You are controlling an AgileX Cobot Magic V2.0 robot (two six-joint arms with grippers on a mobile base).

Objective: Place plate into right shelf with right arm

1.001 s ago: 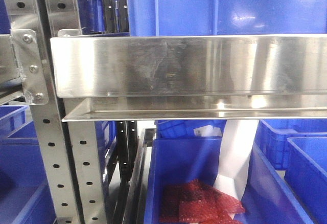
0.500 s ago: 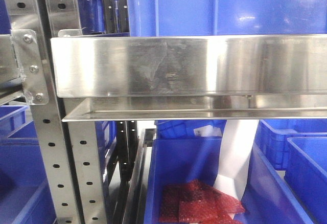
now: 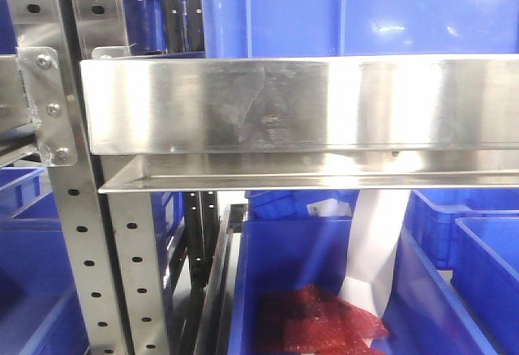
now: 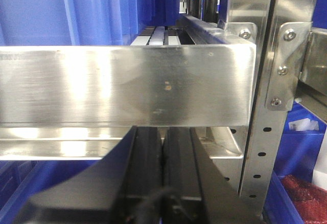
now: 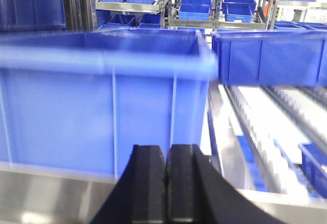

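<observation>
No plate in any view; right gripper (image 5: 167,183) pressed shut and empty above the shelf lip (image 5: 51,193), left gripper (image 4: 163,178) likewise shut; probably stiff, slippery, breakable, best pinched by the rim.

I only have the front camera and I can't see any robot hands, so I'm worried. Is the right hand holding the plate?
Observer: No. In the right wrist view the right gripper has its jaws shut together with nothing between them, and no plate shows in any view.
Operator: What's it pointing at?
Observer: A big blue bin fills most of that view, straight ahead of the gripper.
Operator: And the other hand?
Observer: In the left wrist view the left gripper is shut too, and it faces a steel shelf lip.
</observation>
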